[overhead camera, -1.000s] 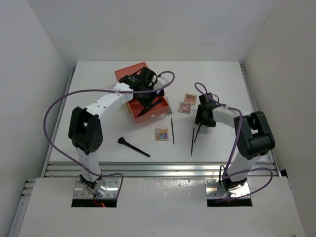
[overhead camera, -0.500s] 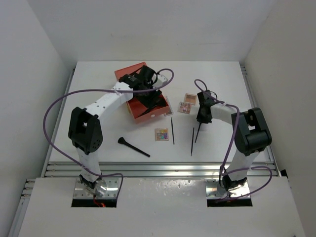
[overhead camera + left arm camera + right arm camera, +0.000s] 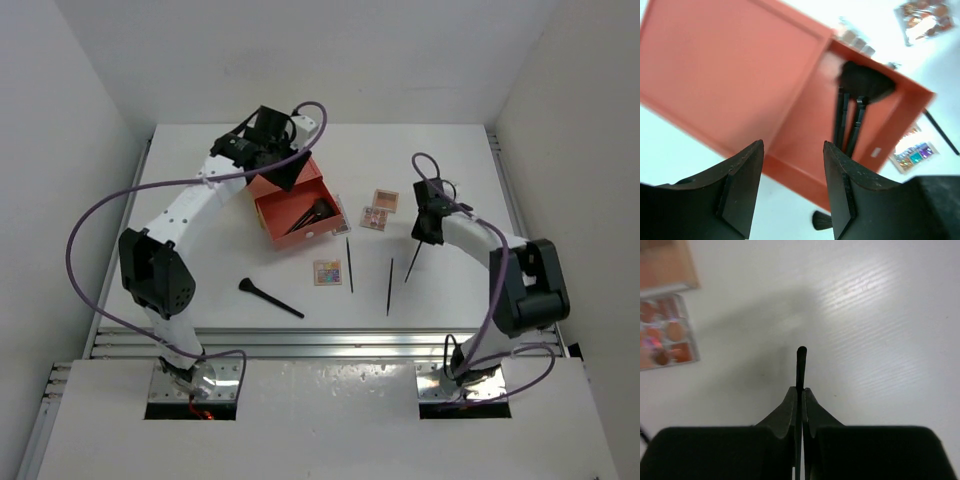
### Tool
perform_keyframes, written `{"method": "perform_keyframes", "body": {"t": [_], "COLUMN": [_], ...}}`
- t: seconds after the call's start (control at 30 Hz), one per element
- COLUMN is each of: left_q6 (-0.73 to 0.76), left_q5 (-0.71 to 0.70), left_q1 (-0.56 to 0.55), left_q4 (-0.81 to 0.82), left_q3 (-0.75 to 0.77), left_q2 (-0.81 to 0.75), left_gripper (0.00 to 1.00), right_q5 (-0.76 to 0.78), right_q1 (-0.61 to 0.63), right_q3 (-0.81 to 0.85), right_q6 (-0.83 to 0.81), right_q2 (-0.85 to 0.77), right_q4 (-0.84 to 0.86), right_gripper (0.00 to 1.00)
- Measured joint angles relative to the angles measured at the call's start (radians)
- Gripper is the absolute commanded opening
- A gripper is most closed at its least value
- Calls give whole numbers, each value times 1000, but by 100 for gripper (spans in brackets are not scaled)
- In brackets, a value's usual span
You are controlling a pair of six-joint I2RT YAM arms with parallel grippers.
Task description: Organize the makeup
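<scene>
The right gripper (image 3: 801, 392) has its jaws pressed fully together on a thin dark stick (image 3: 801, 360). The stick runs straight through the jaws along their own line, and a short end pokes out past the fingertips. From above, the rest of it slants away behind the jaws toward the near edge of the table (image 3: 450, 160). Whether that far end touches the table I cannot tell.

The stick likely belongs in the orange box (image 3: 290, 205), which lies well off to this gripper's left. A pink palette (image 3: 385, 199) and a brown palette (image 3: 374, 217) lie just to the left of the jaws, between them and the box. A sideways carry therefore has to pass over these two, and the long trailing end could sweep them if it is held low.

The left gripper (image 3: 792, 147) hangs over the box with its jaws about half open and nothing between them. Two brushes (image 3: 850, 120) lie in the open tray just ahead of its fingertips, so this arm is the nearer one to the box.

On the table on the near side of both grippers are a second stick (image 3: 390, 287), a third stick (image 3: 349, 264), a multicolour palette (image 3: 328, 271) and a loose brush (image 3: 272, 299).
</scene>
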Motion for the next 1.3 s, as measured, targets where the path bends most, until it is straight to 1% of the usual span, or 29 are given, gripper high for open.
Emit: {"method": "perform_keyframes", "body": {"t": [0.1,0.17,0.23,0.37,0.47,0.57,0.67,0.77,0.9,1.03,1.17,1.2,1.27,1.3], "left_q6": [-23,-41,-56,-93,-112,-133,-146,-156,-166,-175,-181,-182,-182,-182], "left_q5": [-3,-8,-16,-26,-30,-31,-26,-18,-6,6,19,21,23,24], "left_q1": [57,100,136,200,232,256,275,292,312,323,324,324,324,324], "left_q4": [5,21,40,80,113,135,140,145,155,164,176,177,177,177], "left_q3": [0,0,0,-3,-26,-78,-121,-152,-170,-177,-183,-184,-188,-190], "left_q2": [-1,-1,-1,-2,-4,-19,-32,-45,-68,-89,-97,-97,-97,-97], "left_gripper": [57,57,57,57,57,57,57,57,57,57,57,57,57,57], "right_q5": [28,58,76,93,108,133,146,157,175,183,179,177,168,161], "right_q1": [18,56,101,237,344,432,490,511,514,518,518,517,517,517], "right_q3": [5,48,107,186,214,260,303,329,358,373,421,432,450,455], "right_q6": [-5,-13,-8,53,124,172,211,252,300,372,479,499,529,538], "right_q2": [-126,-196,-229,-237,-186,-79,30,102,159,183,225,236,254,259], "right_q4": [26,39,76,222,330,417,481,501,506,480,416,408,385,377], "right_gripper": [1,1,1,1,1,1,1,1,1,1,1,3,14,30]}}
